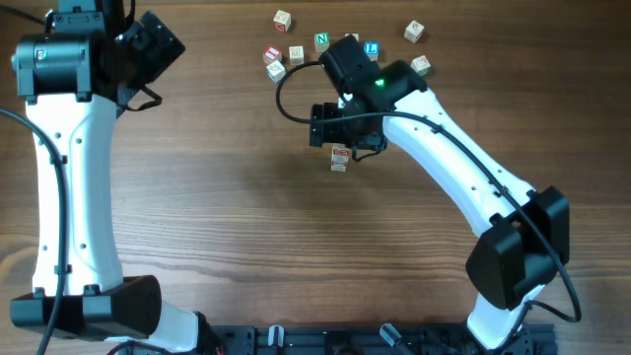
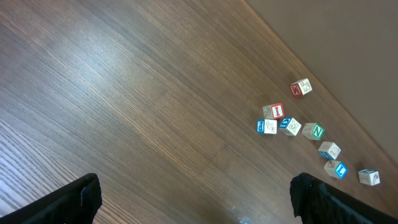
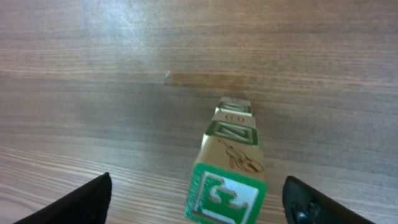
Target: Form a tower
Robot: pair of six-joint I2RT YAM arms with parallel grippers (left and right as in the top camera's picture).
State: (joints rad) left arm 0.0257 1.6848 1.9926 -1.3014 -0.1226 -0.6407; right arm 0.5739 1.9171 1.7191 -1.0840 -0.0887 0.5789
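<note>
The tower [image 3: 231,146] is a narrow stack of pale wooden letter cubes on the table. It leans a little in the right wrist view and carries a green-faced cube [image 3: 224,196] on top. From overhead the tower [image 1: 339,158] shows red marks just below my right gripper [image 1: 346,136]. My right gripper [image 3: 198,204] is open, with its two fingers well clear of the top cube on either side and table showing in both gaps. My left gripper [image 1: 158,44] stays at the far left, away from the stack. In its own view the left gripper [image 2: 199,205] is open over bare wood.
Several loose letter cubes [image 1: 296,53] lie scattered at the back of the table, behind the right arm [image 1: 463,158]. The left wrist view shows the same cubes [image 2: 280,123] in a cluster near the table's far edge [image 2: 323,81].
</note>
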